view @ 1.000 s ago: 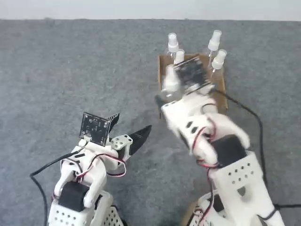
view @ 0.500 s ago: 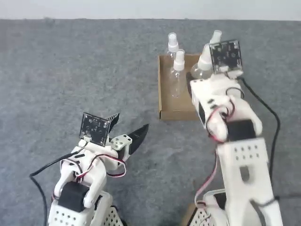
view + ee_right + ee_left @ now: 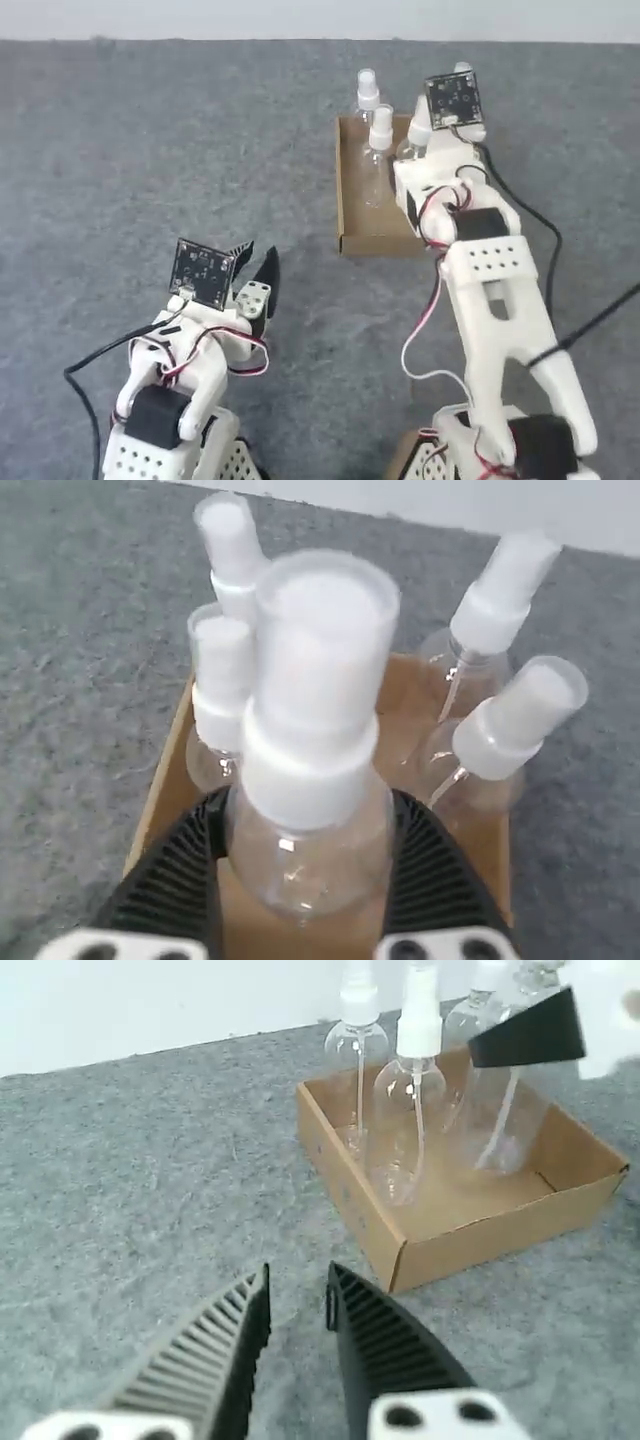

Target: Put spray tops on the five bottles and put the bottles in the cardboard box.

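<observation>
Capped bottle (image 3: 305, 820) pinched at the belly in right gripper (image 3: 305, 880), hanging over cardboard box (image 3: 345, 200) near worktop's (image 3: 150, 150) far edge. Looks empty: light, thin clear plastic, slick, probably dents if clamped hard. Best held on the body, not the spray top (image 3: 315, 670). Four other bottles (image 3: 400, 1130) crowding the box's far side. Left gripper (image 3: 298, 1285) near the front edge, jaws a narrow slit apart, holding nothing.

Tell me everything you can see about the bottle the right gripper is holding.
The bottle is clear, rounded and plastic-looking, with a white spray top fitted under a translucent cap. It stands upright, clamped between the ribbed black fingers of the right gripper, above the open cardboard box, beside four other topped bottles. Whether its base touches the box is hidden.
</observation>
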You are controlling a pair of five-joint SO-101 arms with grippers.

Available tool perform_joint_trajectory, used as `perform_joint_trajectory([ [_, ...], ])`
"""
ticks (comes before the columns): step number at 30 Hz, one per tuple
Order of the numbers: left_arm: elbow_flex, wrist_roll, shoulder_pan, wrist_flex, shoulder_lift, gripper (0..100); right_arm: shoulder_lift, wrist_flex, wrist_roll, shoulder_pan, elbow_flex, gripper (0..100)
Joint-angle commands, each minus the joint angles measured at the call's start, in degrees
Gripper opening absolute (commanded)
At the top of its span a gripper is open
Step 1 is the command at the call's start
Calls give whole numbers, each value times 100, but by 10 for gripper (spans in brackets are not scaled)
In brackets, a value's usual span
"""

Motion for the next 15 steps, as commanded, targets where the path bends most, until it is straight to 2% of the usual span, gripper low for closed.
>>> perform_joint_trajectory([
  [1,-40,26,-9,-264,-44,79,171,-435,-431,48,79,6],
  [6,-40,26,-9,-264,-44,78,426,-1059,-422,57,527,6],
  [15,-40,26,-9,-255,-44,77,848,-1130,-422,57,624,9],
])
